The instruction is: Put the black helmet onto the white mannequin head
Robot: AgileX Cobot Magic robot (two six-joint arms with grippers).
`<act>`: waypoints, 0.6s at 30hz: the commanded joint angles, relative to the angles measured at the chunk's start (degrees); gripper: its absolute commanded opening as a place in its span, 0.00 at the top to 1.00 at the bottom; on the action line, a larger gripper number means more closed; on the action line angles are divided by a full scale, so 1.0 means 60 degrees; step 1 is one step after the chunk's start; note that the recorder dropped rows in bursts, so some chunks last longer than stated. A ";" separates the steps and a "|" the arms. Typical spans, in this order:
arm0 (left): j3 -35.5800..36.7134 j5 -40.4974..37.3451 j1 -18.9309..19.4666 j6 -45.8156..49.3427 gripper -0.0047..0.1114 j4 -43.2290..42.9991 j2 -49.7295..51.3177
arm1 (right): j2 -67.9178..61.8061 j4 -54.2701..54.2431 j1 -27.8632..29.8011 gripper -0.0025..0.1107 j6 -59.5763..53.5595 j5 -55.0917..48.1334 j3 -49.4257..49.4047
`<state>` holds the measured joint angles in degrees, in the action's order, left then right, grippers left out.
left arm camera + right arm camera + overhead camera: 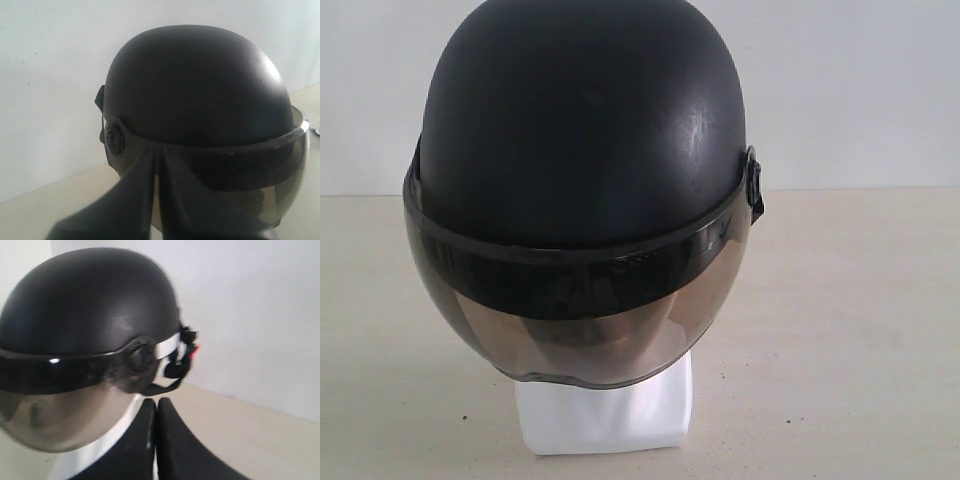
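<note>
Left gripper (158, 160): fingers together, a hairline slit between them, nothing held. Right gripper (156, 405): fingers pressed together, also empty. Neither arm shows in the exterior view.

Helmet (580, 130): seated on the head (605, 415), crown up. Visor (570, 320) is down over the face. Only the white neck and base show, at 6 o'clock under the visor's rim, standing on the table (840, 330).

Key relation: in the exterior view the helmet's front-to-back axis runs from 12 to 6 o'clock, visor toward the camera. The left wrist view faces its 9 o'clock flank, with the visor pivot (114, 137) in sight. The right wrist view faces the 3 o'clock flank, with the strap (172, 372) hanging behind the pivot. In the left wrist view the helmet lies ahead of the fingertips, in the right wrist view to the left of them, near but apart. Which arm is nearer cannot be told.

Judgement: placement looks complete. The helmet appears level, though how deep it sits is hidden. Any coming move is likely a retreat outward, left toward 9 and right toward 3. Moving inward would risk knocking the visor or tipping the head.
</note>
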<state>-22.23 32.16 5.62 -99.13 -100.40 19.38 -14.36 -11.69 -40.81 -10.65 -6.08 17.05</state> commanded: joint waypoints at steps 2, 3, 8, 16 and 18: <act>0.0056 -0.0117 0.0012 -0.0113 0.92 0.0075 -0.0059 | 0.0326 0.0134 0.3459 0.98 -0.0121 0.0024 -0.0014; 0.0056 -0.0117 0.0012 -0.0113 0.92 0.0075 -0.0059 | 0.0302 0.0109 0.4008 0.98 -0.0077 0.0024 -0.0062; 0.0056 -0.0117 0.0012 -0.0113 0.92 0.0075 -0.0059 | 0.0460 0.0109 0.5899 0.98 0.0013 0.0000 -0.1215; 0.0056 -0.0117 0.0012 -0.0113 0.92 0.0075 -0.0059 | 0.1824 0.0109 0.6023 0.98 -0.0283 0.1014 -0.2842; 0.0056 -0.0117 0.0012 -0.0113 0.92 0.0075 -0.0059 | 0.1957 0.0109 0.6023 0.98 -0.0330 0.0665 -0.2842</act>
<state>-22.23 32.08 5.62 -99.13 -100.40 19.38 -3.90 -11.17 -5.02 -11.97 -1.34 0.36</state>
